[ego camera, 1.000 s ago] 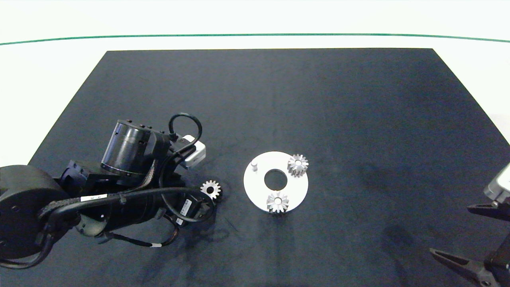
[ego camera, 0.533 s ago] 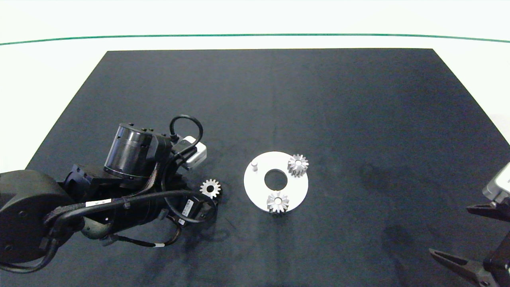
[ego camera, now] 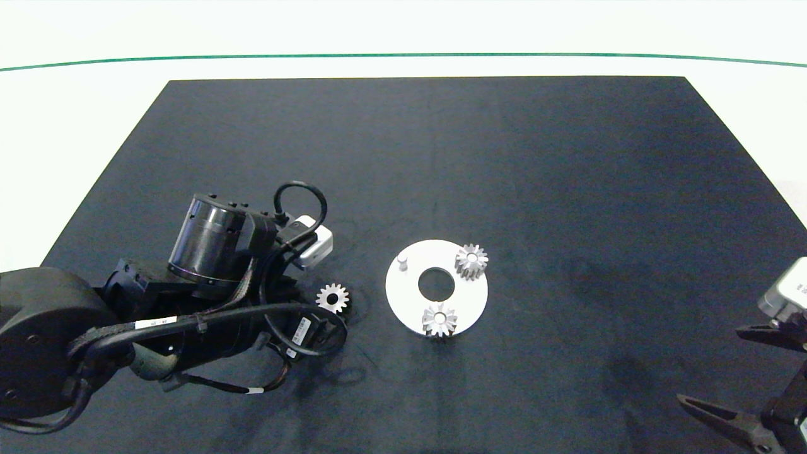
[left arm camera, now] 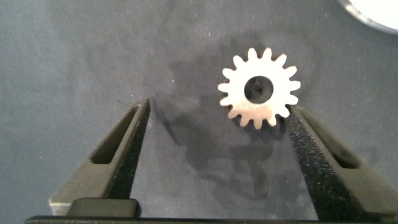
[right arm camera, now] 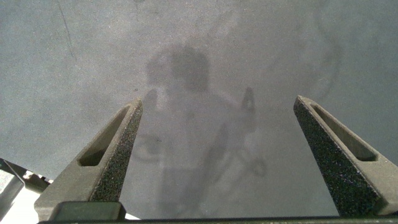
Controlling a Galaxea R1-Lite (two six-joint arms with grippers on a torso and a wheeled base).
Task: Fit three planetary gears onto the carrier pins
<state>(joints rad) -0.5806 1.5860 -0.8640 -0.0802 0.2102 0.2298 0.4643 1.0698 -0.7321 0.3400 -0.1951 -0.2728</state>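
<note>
The white carrier disc [ego camera: 470, 296] lies near the mat's middle. Two planetary gears sit on its pins, one at the far right [ego camera: 471, 260] and one at the near edge [ego camera: 439, 320]. A single bare carrier pin [ego camera: 403, 260] stands at the disc's far left. A loose planetary gear [ego camera: 332, 297] [left arm camera: 259, 88] lies flat on the mat left of the disc. My left gripper [left arm camera: 214, 115] is open around it, the gear close against one finger [left arm camera: 314, 152] and well apart from the other. My right gripper [right arm camera: 217, 118] is open over bare mat at the near right.
The black mat [ego camera: 429, 164] covers most of the white table [ego camera: 403, 31], with a green line [ego camera: 403, 55] along the far side. The left arm's bulk [ego camera: 189, 296] takes up the near left of the mat.
The left arm has shifted slightly to the right, toward the loose gear. The gears, disc and right arm have stayed put.
</note>
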